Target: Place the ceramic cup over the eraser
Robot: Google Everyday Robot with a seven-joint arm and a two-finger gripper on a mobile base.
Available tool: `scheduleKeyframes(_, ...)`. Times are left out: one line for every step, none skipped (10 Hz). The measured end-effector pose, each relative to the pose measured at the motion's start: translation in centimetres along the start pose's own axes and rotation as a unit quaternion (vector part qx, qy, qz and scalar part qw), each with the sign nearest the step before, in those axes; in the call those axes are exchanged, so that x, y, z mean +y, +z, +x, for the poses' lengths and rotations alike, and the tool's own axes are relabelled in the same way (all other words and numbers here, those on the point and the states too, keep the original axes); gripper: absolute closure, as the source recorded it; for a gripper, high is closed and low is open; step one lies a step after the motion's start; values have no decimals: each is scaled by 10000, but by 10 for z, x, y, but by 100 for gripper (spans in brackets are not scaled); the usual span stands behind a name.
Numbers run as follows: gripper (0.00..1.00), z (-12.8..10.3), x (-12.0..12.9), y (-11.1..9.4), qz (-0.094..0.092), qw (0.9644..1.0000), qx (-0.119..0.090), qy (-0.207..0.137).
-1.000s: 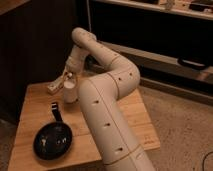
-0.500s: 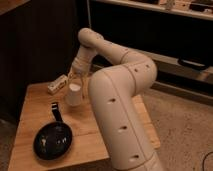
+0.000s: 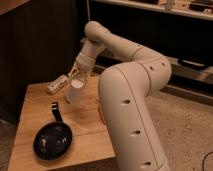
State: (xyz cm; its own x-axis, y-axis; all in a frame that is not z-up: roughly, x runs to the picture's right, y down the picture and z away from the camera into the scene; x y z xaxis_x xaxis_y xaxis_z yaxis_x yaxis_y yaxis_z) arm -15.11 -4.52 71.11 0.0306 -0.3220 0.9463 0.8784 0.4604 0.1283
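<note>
You see a smooth, plain white ceramic cup (image 3: 75,93) beneath the gripper (image 3: 74,75) at centre left of the frame. The table (image 3: 30,105) is pale, matt wood with visible boards. The frying pan (image 3: 52,140), lower left, looks black and faintly glossy.

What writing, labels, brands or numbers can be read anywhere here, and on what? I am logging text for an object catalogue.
No text can be read.
White labelled bottle, lying on the wooden table: label too blurred to read.
Ceramic cup, at the gripper above the table: plain, no markings visible.
Black frying pan: no markings visible.
Robot arm: no writing visible.
</note>
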Motion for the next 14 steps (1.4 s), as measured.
scheduleKeyframes(100,-6,0,-2,-7,10000,-13,-65)
scheduleKeyframes(100,-15,-2,-2,-56,9999,-12,-155)
scheduleKeyframes(100,-25,-2,0,-141,9997,25,-208)
scheduleKeyframes(100,-34,-3,3,-246,9993,93,-270)
scheduleKeyframes(100,-47,-2,9,-485,9980,267,-288)
scheduleKeyframes(100,-48,-1,10,-551,9975,342,-287)
scheduleKeyframes(100,-52,-1,13,-668,9962,480,-295)
scheduleKeyframes(100,-56,1,16,-815,9940,666,-293)
scheduleKeyframes(100,-59,2,21,-1051,9873,1153,-295)
scheduleKeyframes(100,-59,3,27,-1219,9797,1564,-301)
scheduleKeyframes(100,-59,3,34,-1366,9710,1938,-324)
scheduleKeyframes(100,-57,5,42,-1505,9595,2358,-330)
scheduleKeyframes(100,-56,7,47,-1554,9534,2565,-322)
scheduleKeyframes(100,-54,7,53,-1570,9505,2663,-315)
